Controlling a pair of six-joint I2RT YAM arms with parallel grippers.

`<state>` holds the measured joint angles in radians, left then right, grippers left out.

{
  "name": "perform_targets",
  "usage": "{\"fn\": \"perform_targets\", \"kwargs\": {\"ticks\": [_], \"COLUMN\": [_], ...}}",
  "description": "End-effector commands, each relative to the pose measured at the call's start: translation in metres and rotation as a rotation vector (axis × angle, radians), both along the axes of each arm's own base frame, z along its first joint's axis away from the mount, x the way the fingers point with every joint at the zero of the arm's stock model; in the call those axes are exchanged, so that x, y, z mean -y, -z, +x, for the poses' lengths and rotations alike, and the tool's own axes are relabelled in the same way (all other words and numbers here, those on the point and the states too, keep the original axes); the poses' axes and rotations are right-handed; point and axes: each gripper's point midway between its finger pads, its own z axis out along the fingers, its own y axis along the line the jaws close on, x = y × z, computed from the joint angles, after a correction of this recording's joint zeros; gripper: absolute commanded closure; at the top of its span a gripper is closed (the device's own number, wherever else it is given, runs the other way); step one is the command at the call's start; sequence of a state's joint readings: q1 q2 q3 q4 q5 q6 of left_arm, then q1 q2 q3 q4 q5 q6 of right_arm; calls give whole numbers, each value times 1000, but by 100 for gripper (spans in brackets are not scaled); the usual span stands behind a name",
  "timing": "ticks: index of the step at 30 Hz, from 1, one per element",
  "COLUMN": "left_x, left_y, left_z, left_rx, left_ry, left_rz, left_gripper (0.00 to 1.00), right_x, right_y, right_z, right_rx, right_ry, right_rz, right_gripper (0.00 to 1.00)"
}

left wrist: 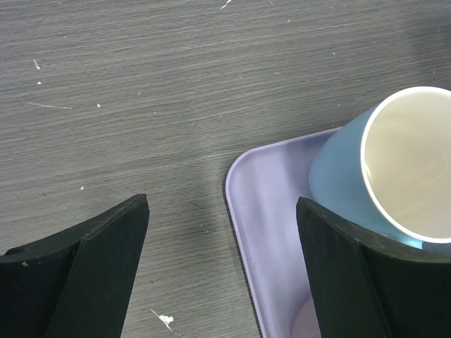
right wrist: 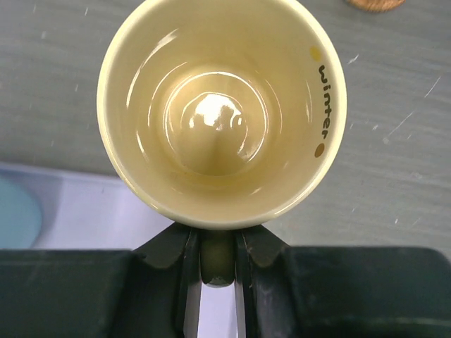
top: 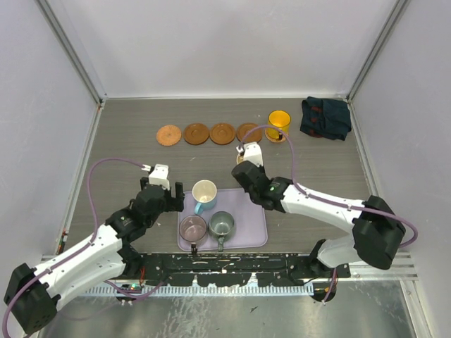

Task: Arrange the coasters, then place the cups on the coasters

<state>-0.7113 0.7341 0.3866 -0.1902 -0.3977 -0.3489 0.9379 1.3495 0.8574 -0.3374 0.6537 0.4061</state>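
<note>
Along the row of coasters [top: 196,133] the orange cup [top: 279,120] is sitting on one; the right gripper [right wrist: 217,248] is pinching the cream cup [right wrist: 222,113] by its handle; the left gripper [left wrist: 222,204] is gaping empty.

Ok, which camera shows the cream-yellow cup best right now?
Right wrist: the cream-yellow cup fills the frame, rim up, its handle pinched in the right end effector. In the top external view the right arm hides nearly all of it. The left wrist view does not show it.

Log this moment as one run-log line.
left jaws: open, beside light blue cup | right jaws: shut on cream cup handle | orange-yellow cup: on coaster
</note>
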Motion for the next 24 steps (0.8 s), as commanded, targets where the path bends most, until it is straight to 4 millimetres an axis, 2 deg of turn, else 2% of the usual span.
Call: {"fn": "perform_targets", "kwargs": {"ticks": [1, 5, 9, 12, 19, 24], "left_x": [3, 3, 1, -1, -7, -7], "left_y": [-28, -32, -33, -31, -24, -22], "left_z": [17, 21, 24, 26, 29, 31], "left_rx": [93, 105, 110, 108, 83, 79], "left_ry": [-26, -27, -38, -48, -63, -61], "left_rz": [-22, -3, 12, 21, 36, 34], "left_gripper": [13, 13, 13, 9, 7, 7], "right_x": [-8, 2, 1, -2, -7, -4], "right_y": [-62, -66, -70, -70, -64, -57], "right_z": [65, 110, 152, 178, 225, 249], "right_rx": [237, 283, 313, 318, 315, 316], "right_ry": [68, 102, 99, 97, 93, 107], "right_rz": [120, 135, 173, 183, 186, 165], "right_gripper": [99, 99, 99, 99, 99, 99]}}
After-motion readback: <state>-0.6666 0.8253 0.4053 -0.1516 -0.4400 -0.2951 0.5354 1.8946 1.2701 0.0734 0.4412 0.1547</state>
